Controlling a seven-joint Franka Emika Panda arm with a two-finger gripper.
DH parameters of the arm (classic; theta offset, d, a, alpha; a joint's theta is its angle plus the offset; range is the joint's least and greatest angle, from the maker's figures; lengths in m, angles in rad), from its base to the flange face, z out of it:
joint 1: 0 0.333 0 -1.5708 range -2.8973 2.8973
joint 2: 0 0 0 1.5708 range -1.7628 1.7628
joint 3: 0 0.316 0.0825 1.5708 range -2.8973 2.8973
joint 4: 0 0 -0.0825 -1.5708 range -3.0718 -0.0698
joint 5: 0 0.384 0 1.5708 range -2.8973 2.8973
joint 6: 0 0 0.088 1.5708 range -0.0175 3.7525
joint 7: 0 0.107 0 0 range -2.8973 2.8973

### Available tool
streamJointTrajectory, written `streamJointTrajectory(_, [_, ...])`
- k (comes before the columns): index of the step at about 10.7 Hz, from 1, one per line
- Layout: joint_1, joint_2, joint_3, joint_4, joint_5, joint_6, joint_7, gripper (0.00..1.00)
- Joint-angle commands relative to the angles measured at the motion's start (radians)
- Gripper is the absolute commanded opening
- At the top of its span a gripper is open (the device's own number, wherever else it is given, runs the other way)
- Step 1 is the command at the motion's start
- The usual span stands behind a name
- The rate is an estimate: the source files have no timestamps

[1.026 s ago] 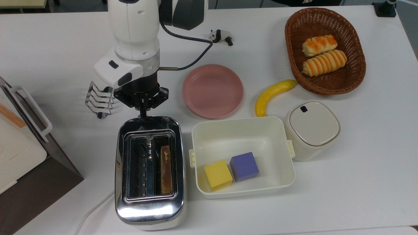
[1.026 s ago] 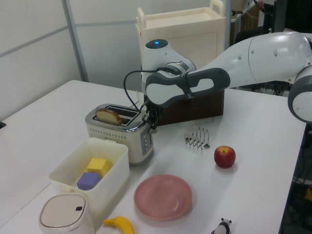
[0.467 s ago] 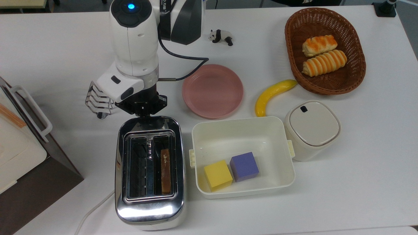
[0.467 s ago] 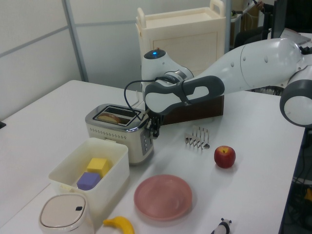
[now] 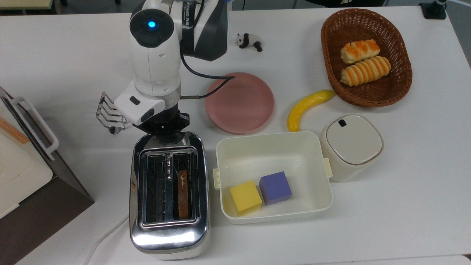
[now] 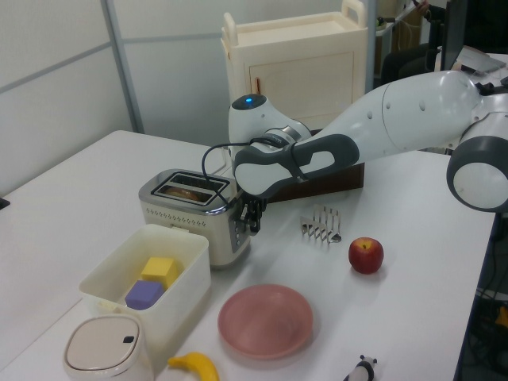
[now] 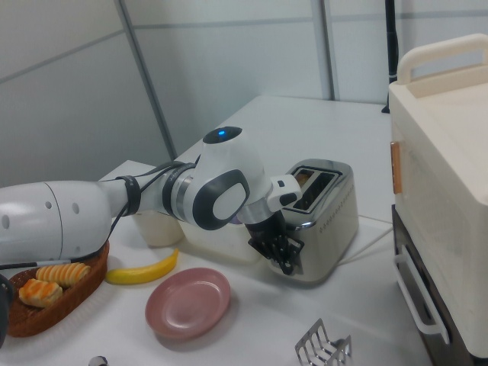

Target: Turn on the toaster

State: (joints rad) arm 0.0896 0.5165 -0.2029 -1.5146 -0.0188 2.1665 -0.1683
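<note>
On the white table [image 5: 404,191], top view's lower left: chrome toaster [image 5: 168,195], a brown slice sunk in its right-hand slot. White storage box [image 5: 274,147] alongside, holding yellow and purple cubes. Gripper [image 6: 252,220] pressed against the toaster's lever end; fingers closed together. Wire toast rack [image 5: 109,116] nearby.

toaster [image 5: 168,195] lever end hidden behind the gripper [image 6: 252,220] and wrist in the top view; lever itself not made out. white-and-brown box appliance [image 5: 22,173] cut off by the top view's left edge. cord [image 5: 105,235] running off the bottom edge. panda figure [image 6: 361,369] clipped in the left view.
</note>
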Motion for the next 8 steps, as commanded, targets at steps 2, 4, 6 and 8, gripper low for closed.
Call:
streamJointTrajectory(2, [0.002, -0.09, -0.007, -0.001, 0.005, -0.028, -0.011, 0.0])
streamJointTrajectory(4, [0.002, -0.159, -0.006, 0.001, 0.011, -0.077, -0.01, 0.0])
streamJointTrajectory(6, [0.004, -0.19, -0.004, 0.001, 0.019, -0.132, -0.008, 0.0])
streamJointTrajectory(8, [0.009, -0.216, -0.003, 0.002, 0.034, -0.232, -0.007, 0.18])
